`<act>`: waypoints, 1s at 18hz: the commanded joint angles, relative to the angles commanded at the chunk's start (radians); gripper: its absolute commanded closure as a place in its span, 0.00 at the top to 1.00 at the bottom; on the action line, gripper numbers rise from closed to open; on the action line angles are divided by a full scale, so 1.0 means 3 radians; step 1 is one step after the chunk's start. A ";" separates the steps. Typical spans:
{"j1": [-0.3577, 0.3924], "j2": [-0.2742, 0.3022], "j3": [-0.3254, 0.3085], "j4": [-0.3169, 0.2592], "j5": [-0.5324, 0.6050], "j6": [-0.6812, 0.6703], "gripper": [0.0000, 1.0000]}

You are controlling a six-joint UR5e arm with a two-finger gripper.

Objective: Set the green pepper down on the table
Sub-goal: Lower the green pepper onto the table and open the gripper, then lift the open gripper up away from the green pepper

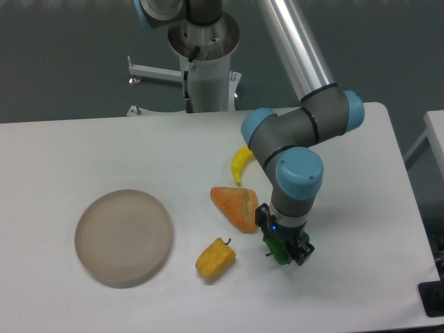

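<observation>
The green pepper [279, 252] shows only as a small glossy green patch between my gripper's black fingers; most of it is hidden by them. My gripper [284, 251] points down, shut on the pepper, at or just above the white table [83, 152], right of the orange wedge. I cannot tell whether the pepper touches the tabletop.
An orange wedge-shaped item [236, 206] lies just left of the gripper. A yellow pepper [215, 258] lies front-left of it. A yellow banana-like piece [241, 161] lies behind the wedge. A round beige plate [123, 236] sits at the left. The arm's base stands at the back.
</observation>
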 joint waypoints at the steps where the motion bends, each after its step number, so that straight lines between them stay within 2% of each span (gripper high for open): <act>1: 0.0000 0.0010 -0.0005 0.0005 0.0000 -0.0005 0.78; 2: 0.0000 0.0015 -0.0010 0.0005 0.0000 -0.0005 0.82; 3: 0.0000 0.0036 -0.0015 0.0000 0.0010 -0.0005 0.93; 4: 0.0005 0.0046 -0.0020 -0.0015 0.0015 -0.0005 1.00; 9: 0.0026 0.0276 -0.0265 -0.0097 0.0010 -0.0005 1.00; 11: 0.0071 0.0368 -0.0297 -0.0143 0.0020 -0.0005 1.00; 12: 0.0117 0.0424 -0.0302 -0.0275 0.0021 0.0000 1.00; 15: 0.0311 0.0674 -0.0291 -0.0893 -0.0005 0.0122 1.00; 17: 0.0475 0.0828 -0.0317 -0.1124 0.0010 0.0422 1.00; 18: 0.0536 0.0899 -0.0342 -0.1150 0.0015 0.0576 1.00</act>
